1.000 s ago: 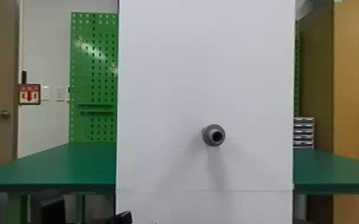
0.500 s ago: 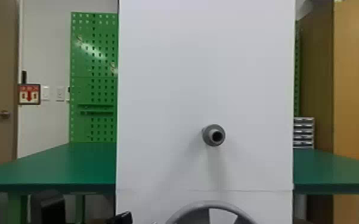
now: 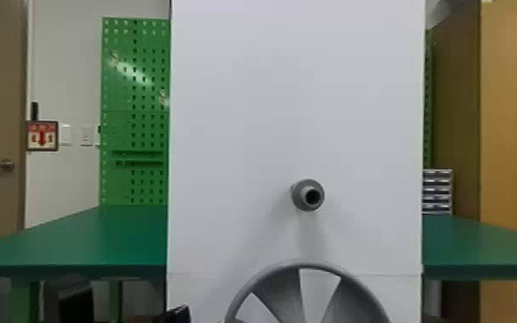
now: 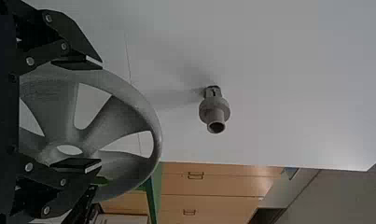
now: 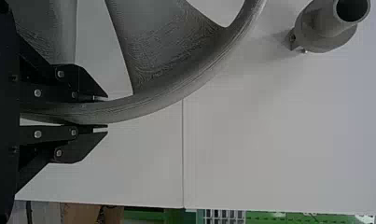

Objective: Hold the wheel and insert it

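Observation:
At the bottom edge of the head view, a black part of my left gripper shows left of the grey spoked wheel. The wheel's upper part stands below the grey hollow peg, apart from it. In the left wrist view my left gripper is open, the wheel spanning the gap behind its fingers; the peg juts from the panel beyond. My right gripper is shut on the rim of the wheel in the right wrist view, with the peg farther off.
A tall white panel carries the peg. Behind it a green table extends to both sides, with a green pegboard at the left and small drawers at the right.
The wheel has come up into the head view from the bottom edge and risen further toward the peg. The black part at lower left has hardly moved.

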You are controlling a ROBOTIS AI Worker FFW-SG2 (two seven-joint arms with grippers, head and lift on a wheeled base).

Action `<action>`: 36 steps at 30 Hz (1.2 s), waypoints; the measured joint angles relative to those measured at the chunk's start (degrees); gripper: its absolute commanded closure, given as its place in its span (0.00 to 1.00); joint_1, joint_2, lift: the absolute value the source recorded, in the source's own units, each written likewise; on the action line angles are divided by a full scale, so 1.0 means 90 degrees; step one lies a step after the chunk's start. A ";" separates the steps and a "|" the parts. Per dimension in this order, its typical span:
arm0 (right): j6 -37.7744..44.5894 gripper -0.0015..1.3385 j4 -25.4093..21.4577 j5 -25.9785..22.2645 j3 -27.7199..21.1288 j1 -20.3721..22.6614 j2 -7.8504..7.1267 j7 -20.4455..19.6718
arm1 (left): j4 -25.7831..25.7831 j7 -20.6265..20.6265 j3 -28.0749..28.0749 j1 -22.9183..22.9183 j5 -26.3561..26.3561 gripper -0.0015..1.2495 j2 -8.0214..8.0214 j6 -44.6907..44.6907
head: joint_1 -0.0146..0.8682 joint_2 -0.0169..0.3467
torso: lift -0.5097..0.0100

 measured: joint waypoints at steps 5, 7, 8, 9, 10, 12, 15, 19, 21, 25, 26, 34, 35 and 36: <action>0.0546 0.77 -0.0228 -0.0076 -0.0009 -0.0273 -0.0077 0.0000 | 0.0000 0.0000 -0.0008 0.0000 0.0000 0.40 0.0000 0.0000 | 0.02 0.07 | 0.03; 0.0778 0.77 -0.0317 -0.0127 -0.0016 -0.0401 -0.0105 0.0000 | 0.0000 0.0000 -0.0009 0.0000 0.0000 0.40 0.0000 0.0000 | 0.02 0.07 | 0.03; 0.0911 0.77 -0.0370 -0.0156 -0.0018 -0.0473 -0.0120 0.0000 | 0.0000 0.0000 -0.0009 -0.0001 0.0000 0.40 0.0000 0.0000 | 0.02 0.07 | 0.03; 0.1015 0.77 -0.0415 -0.0175 -0.0020 -0.0529 -0.0128 0.0000 | 0.0000 0.0000 -0.0010 -0.0001 0.0000 0.40 0.0000 0.0000 | 0.02 0.07 | 0.03; 0.1123 0.77 -0.0461 -0.0191 -0.0023 -0.0588 -0.0137 0.0000 | 0.0000 0.0000 -0.0010 -0.0002 0.0000 0.40 0.0000 0.0000 | 0.02 0.07 | 0.03; 0.1356 0.77 -0.0564 -0.0214 -0.0027 -0.0720 -0.0156 0.0000 | 0.0000 0.0000 -0.0013 -0.0004 0.0000 0.40 0.0003 0.0000 | 0.02 0.07 | 0.03; 0.1608 0.77 -0.0693 -0.0224 -0.0034 -0.0887 -0.0178 0.0000 | 0.0001 0.0000 -0.0020 -0.0009 0.0000 0.40 0.0007 0.0000 | 0.02 0.07 | 0.03; 0.1788 0.77 -0.0827 -0.0223 -0.0055 -0.1056 -0.0180 0.0000 | 0.0009 0.0000 -0.0034 -0.0018 0.0000 0.40 0.0011 0.0000 | 0.02 0.07 | 0.03; 0.1843 0.77 -0.0887 -0.0219 -0.0070 -0.1134 -0.0175 0.0000 | 0.0015 0.0000 -0.0043 -0.0025 0.0000 0.40 0.0016 0.0000 | 0.02 0.07 | 0.03; 0.1987 0.77 -0.0997 -0.0216 -0.0106 -0.1271 -0.0164 0.0000 | 0.0031 0.0000 -0.0067 -0.0039 0.0008 0.40 0.0032 0.0003 | 0.02 0.07 | 0.03; 0.2037 0.77 -0.1021 -0.0216 -0.0114 -0.1304 -0.0162 0.0000 | 0.0034 0.0000 -0.0073 -0.0045 0.0010 0.40 0.0037 0.0003 | 0.02 0.07 | 0.03; 0.2583 0.77 -0.1190 -0.0218 -0.0133 -0.1645 -0.0162 0.0000 | 0.0039 0.0000 -0.0095 -0.0072 0.0015 0.40 0.0049 0.0007 | 0.02 0.07 | 0.03; 0.2654 0.77 -0.1208 -0.0220 -0.0129 -0.1695 -0.0165 0.0000 | 0.0039 0.0000 -0.0097 -0.0074 0.0016 0.40 0.0049 0.0008 | 0.02 0.07 | 0.03; 0.2704 0.77 -0.1220 -0.0222 -0.0126 -0.1731 -0.0167 0.0000 | 0.0039 0.0000 -0.0097 -0.0075 0.0017 0.40 0.0050 0.0008 | 0.02 0.07 | 0.03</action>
